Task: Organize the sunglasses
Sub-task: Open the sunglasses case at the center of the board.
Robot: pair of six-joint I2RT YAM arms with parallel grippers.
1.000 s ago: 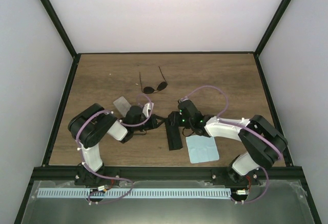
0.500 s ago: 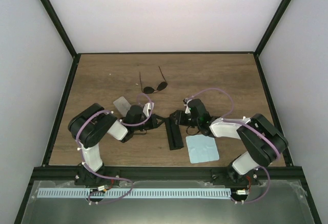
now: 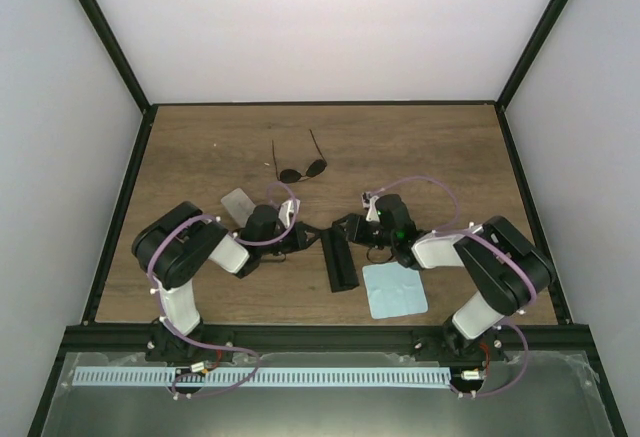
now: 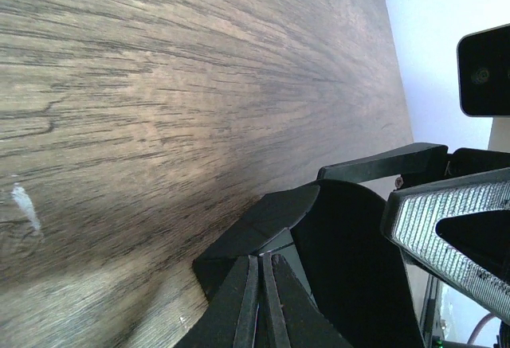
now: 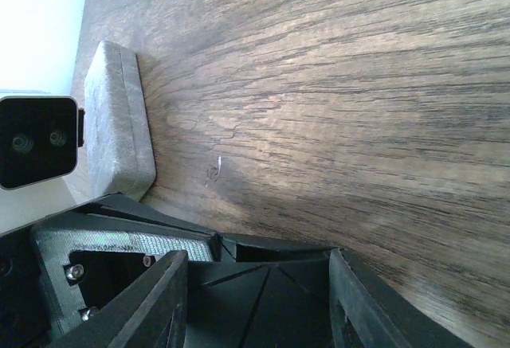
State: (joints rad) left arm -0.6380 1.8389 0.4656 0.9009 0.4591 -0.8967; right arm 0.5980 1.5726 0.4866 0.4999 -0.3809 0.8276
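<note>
- Sunglasses (image 3: 300, 170) are lying unfolded on the wooden table (image 3: 440, 147), well beyond both arms.
- Left gripper (image 4: 261, 268) is clenching shut against the black case (image 3: 340, 267).
- Right gripper (image 5: 259, 272) is grasping that case.

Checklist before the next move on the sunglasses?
1. Left tool shut: ok.
2. Left tool actually pinching the black case: cannot tell; its tips sit at the case's edge.
3. Right tool astride the case: ok. Firm grip: cannot tell.
4. Sunglasses free on the table, arms unfolded, nothing on them: ok.
5. Blue cloth flat beside the case: ok.
6. Second pair located: not ok, only one pair in view.
</note>
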